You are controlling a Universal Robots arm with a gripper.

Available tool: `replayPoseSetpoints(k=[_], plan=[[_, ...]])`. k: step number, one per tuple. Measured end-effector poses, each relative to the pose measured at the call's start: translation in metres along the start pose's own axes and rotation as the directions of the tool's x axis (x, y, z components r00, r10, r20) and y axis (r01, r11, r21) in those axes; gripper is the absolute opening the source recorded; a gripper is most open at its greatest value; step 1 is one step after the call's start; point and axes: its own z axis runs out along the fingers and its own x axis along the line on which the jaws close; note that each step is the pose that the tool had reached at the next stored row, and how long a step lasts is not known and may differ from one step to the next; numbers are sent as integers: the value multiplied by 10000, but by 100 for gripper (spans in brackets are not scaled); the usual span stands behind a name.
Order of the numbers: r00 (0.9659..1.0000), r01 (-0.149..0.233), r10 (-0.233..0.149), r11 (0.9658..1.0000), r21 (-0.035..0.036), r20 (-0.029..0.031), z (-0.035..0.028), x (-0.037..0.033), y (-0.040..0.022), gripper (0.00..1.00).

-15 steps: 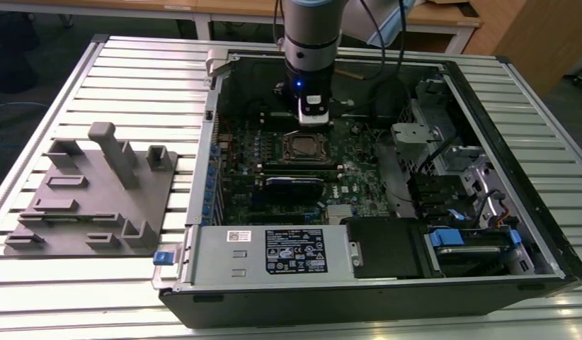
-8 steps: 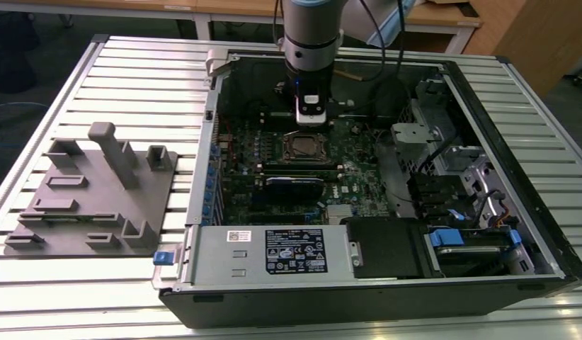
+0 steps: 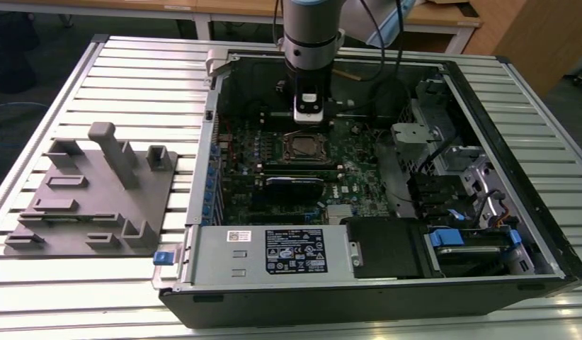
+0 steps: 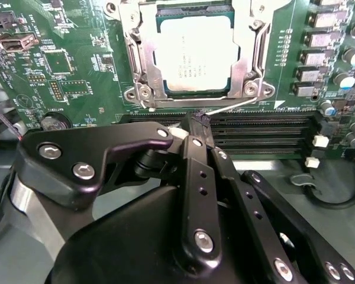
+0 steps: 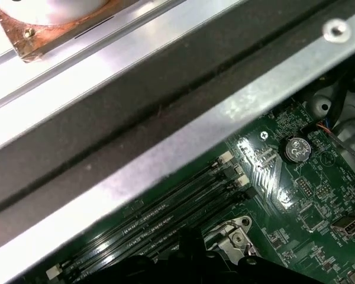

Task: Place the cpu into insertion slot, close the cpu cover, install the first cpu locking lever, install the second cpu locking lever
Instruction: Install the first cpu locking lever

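In the second wrist view, the gripper (image 4: 199, 120) is being held with its fingers together, the tip at, perhaps touching, a thin lever (image 4: 234, 105). Beyond it, the cpu (image 4: 192, 53) is being kept in the slot (image 4: 129, 53) under the closed cover (image 4: 245, 65), mid-frame in the exterior view.

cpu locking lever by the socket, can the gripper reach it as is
Probably yes: in the second wrist view the gripper sits right at the end of the lever, with nothing between them.
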Motion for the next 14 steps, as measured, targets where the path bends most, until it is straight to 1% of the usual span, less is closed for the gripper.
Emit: replayPoseSetpoints(k=[2,3,4,7,8,14], plan=[[10000,-27,27,10000,-1,6,1,1,1,11],[10000,-28,28,10000,-8,19,1,2,1,11],[10000,-24,24,10000,-32,47,4,3,1,11],[9999,-1,3,9999,-132,159,15,3,-1,11],[9998,3,0,9999,-142,175,16,2,-1,11],[9998,3,0,9999,-144,178,16,14,-4,11]])
